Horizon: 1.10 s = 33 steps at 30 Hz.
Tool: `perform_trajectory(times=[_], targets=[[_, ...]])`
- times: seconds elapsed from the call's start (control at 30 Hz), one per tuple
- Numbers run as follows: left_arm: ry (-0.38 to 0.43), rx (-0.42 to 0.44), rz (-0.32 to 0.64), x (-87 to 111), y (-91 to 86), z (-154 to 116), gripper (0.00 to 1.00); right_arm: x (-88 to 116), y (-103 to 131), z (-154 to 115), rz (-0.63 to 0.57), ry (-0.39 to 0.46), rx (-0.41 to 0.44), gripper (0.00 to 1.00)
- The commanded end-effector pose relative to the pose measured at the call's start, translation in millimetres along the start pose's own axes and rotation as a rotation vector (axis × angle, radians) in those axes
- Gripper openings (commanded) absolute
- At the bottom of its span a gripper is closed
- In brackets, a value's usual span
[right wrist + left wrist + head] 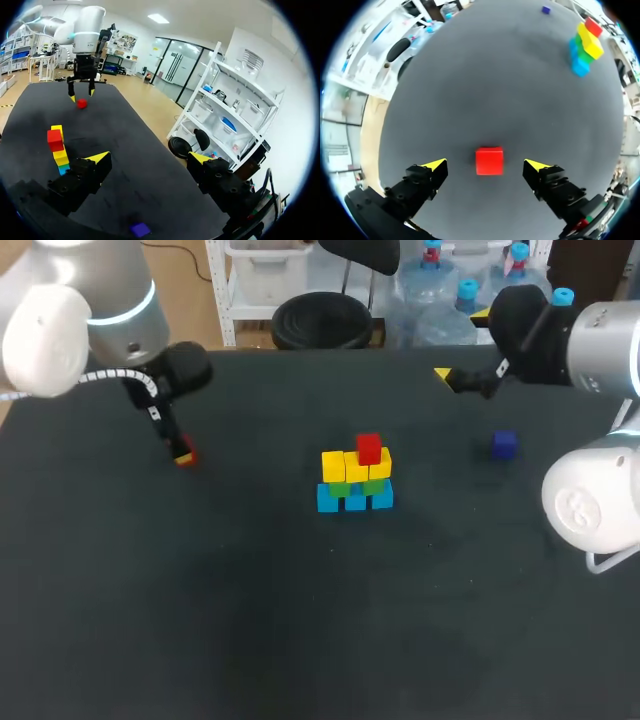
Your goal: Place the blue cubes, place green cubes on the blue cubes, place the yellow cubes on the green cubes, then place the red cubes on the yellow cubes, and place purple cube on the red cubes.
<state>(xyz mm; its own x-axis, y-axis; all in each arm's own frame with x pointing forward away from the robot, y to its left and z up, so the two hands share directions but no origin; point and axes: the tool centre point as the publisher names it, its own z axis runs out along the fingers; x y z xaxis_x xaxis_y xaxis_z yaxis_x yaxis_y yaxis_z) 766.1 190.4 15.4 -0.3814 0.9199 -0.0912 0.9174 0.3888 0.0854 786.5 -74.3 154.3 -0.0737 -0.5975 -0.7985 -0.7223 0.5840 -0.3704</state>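
**Left fingers straddle a loose red cube, tower one red up**

We start in the middle of the bench [250,620], where the stack stands. The blue cubes [355,499] form the bottom row, and the green cubes [340,489] sit on them, only slivers showing. The yellow cubes [345,467] run in a row across the green. One red cube [368,449] is up on top, on the yellow row and a little right of its middle.

Over on the left side, well apart from the stack, lies the loose red cube [489,160], flat on the bench. The left fingers [434,165] are spread wide, one on each side of it. There is bare bench between the cube and each yellow tip, so they have nothing in their grasp.

Across on the right, the purple cube [504,445] sits alone on the bench. It is well clear of the stack and nothing touches it.

Farthest back, near the bench's far edge on the right, are the right fingers [100,159]. They too are spread wide and hold nothing. From the right wrist view the stack shows ahead of them, and the left arm stands over its red cube beyond that.
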Motion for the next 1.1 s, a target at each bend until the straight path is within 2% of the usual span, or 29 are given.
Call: perform_trajectory(times=[0.03, 0.13, 0.17, 0.2, 0.23, 0.27, 0.3, 0.33, 0.37, 0.4, 0.43, 0.57, 0.7, 0.87, 1.1], targets=[[0.010, 0.080, 0.028, -5.8, 3.2, 7.2, 1.00, -0.5, 1.1, -0.2, 0.000, 0.003, 0.004, 1.00], [0.019, 0.093, 0.038, -5.5, 2.7, 13.3, 1.00, -0.5, 1.1, -0.2, 0.000, 0.003, 0.004, 1.00], [0.018, 0.094, 0.037, -5.6, 2.9, 14.1, 0.87, -0.5, 1.1, -0.2, 0.000, 0.003, 0.004, 1.00], [0.020, 0.097, 0.038, -5.9, 2.8, 14.7, 0.52, -0.5, 1.1, -0.2, 0.000, 0.003, 0.004, 1.00], [0.020, 0.103, 0.040, -5.9, 2.8, 14.9, 0.43, -0.5, 1.1, -0.2, 0.000, 0.003, 0.004, 1.00], [0.021, 0.116, 0.039, -6.0, 2.7, 15.3, 0.43, -0.5, 1.1, -0.2, 0.000, 0.003, 0.004, 1.00], [0.020, 0.123, 0.039, -5.8, 2.2, 16.2, 0.53, -0.5, 1.1, -0.2, 0.000, 0.003, 0.004, 1.00], [0.016, 0.127, 0.033, -5.4, 2.2, 17.2, 0.55, -0.5, 1.1, -0.2, 0.000, 0.003, 0.004, 1.00], [0.019, 0.127, 0.032, -4.6, 2.6, 18.5, 0.46, -0.5, 1.1, -0.2, 0.000, 0.003, 0.004, 1.00], [0.023, 0.126, 0.032, -4.0, 2.8, 19.1, 0.20, -0.5, 1.1, -0.2, 0.000, 0.003, 0.004, 1.00], [0.023, 0.126, 0.032, -3.9, 2.8, 19.1, 0.00, -0.5, 1.1, -0.2, 0.000, 0.003, 0.004, 1.00], [0.020, 0.124, 0.026, -3.3, 2.1, 15.8, 0.00, -0.5, 1.1, -0.2, 0.000, 0.003, 0.004, 1.00], [-0.001, 0.101, 0.032, -12.6, -4.0, -3.2, 0.00, -0.5, 1.1, -0.2, 0.000, 0.003, 0.004, 1.00], [-0.040, 0.079, 0.122, -41.2, -21.1, -39.8, 0.00, -0.5, 1.1, -0.2, 0.000, 0.003, 0.004, 1.00], [-0.088, 0.094, 0.249, -90.1, -59.0, -83.8, 0.00, -0.5, 1.1, -0.2, 0.000, 0.003, 0.004, 1.00]])
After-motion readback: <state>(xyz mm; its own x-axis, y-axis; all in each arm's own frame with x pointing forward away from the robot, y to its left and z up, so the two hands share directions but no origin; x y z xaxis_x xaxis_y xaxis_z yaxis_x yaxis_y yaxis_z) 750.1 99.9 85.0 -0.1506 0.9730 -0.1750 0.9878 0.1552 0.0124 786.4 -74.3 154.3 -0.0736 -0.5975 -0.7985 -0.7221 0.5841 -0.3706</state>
